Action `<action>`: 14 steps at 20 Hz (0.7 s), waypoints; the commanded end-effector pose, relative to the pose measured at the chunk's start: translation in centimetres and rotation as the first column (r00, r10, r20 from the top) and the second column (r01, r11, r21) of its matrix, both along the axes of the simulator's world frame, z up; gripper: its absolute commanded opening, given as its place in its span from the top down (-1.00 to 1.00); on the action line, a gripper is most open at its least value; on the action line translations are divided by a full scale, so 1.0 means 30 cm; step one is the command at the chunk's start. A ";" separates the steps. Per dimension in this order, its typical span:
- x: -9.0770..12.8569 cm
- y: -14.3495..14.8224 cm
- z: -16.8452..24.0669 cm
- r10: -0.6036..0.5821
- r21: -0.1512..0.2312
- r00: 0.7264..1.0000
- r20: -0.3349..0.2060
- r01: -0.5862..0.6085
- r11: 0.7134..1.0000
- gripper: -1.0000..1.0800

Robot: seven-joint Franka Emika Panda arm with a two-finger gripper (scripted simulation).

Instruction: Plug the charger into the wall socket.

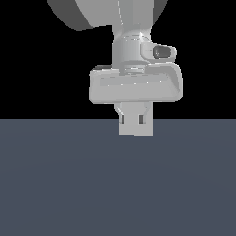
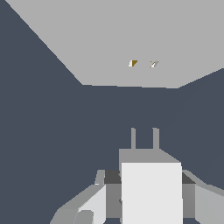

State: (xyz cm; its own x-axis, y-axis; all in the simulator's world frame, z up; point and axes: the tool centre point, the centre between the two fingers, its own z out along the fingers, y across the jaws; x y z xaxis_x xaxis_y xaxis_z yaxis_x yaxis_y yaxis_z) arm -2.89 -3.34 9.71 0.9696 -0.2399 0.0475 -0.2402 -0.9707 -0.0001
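Note:
In the wrist view my gripper [image 2: 151, 205] is shut on the charger [image 2: 151, 188], a light-grey block with two prongs [image 2: 133, 138] pointing away from me. The wall socket [image 2: 109, 35] is a large flat light-grey plate ahead of the prongs, with two small yellowish slots [image 2: 133, 63]. A stretch of dark floor separates the prongs from the plate, and they roughly line up with the slots. In the exterior view the gripper [image 1: 135, 120] hangs just above the floor with the charger [image 1: 136, 130] between its fingers. The socket shows there as a light-grey block behind the fingers.
A plain dark blue-grey floor [image 1: 69, 184] fills the lower half of the exterior view, with black background above it. The arm's wrist and its camera housing [image 1: 163, 52] sit above the gripper.

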 end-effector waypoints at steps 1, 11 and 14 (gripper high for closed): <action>0.012 0.006 0.006 -0.022 0.000 1.000 0.000 0.022 1.000 1.00; 0.021 0.007 0.010 -0.036 0.000 0.999 -0.001 0.036 0.999 1.00; 0.020 0.008 0.010 -0.036 0.000 0.999 -0.001 0.036 0.999 1.00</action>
State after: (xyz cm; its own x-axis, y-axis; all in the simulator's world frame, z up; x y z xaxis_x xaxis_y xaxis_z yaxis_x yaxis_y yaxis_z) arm -2.29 -3.11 9.99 0.9605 -0.2744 0.0465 -0.2747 -0.9615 0.0002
